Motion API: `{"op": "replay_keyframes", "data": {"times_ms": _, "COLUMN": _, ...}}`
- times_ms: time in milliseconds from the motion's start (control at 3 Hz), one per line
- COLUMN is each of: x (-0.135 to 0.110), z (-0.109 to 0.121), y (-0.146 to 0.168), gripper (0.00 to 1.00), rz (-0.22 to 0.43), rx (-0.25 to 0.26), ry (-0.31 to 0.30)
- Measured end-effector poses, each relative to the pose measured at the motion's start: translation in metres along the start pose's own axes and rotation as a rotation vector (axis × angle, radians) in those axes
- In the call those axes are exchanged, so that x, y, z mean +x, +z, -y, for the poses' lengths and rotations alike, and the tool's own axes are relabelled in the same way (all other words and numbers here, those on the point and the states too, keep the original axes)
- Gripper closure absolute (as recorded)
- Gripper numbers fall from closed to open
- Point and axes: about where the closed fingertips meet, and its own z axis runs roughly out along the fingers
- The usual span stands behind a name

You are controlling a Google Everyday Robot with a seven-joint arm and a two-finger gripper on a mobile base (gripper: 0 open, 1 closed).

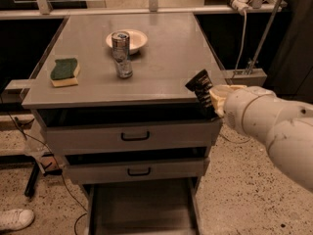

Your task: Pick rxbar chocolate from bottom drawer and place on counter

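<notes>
The rxbar chocolate (199, 83), a flat black-wrapped bar, sticks up and to the left out of my gripper (211, 98), which is shut on its lower end. Bar and gripper hang at the front right corner of the counter (161, 65), with the bar's top just above the counter's surface. My white arm (274, 126) reaches in from the right. Below the two upper drawers, the bottom drawer (142, 207) stands pulled open, and the part of its grey floor that shows is bare.
On the counter stand a can (120, 43), a white bowl (132, 39) behind, and a green-and-yellow sponge (64, 71) at the left. A white shoe (14, 218) lies on the floor at lower left. Cables hang at the right.
</notes>
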Motion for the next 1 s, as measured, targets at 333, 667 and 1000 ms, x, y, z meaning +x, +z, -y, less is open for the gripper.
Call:
{"op": "replay_keyframes", "data": {"times_ms": 333, "x": -0.02, "z": 0.006, "y": 0.021, "gripper": 1.0, "rz": 0.01, "rx": -0.022, "ry": -0.028}}
{"op": "replay_keyframes", "data": {"times_ms": 667, "x": -0.037, "z": 0.013, "y": 0.042, "gripper": 1.0, "rz": 0.013, "rx": -0.043, "ry": -0.051}}
{"op": "replay_keyframes", "data": {"times_ms": 1000, "x": -0.055, "z": 0.02, "y": 0.066, "gripper": 1.0, "rz": 0.015, "rx": -0.064, "ry": -0.07}}
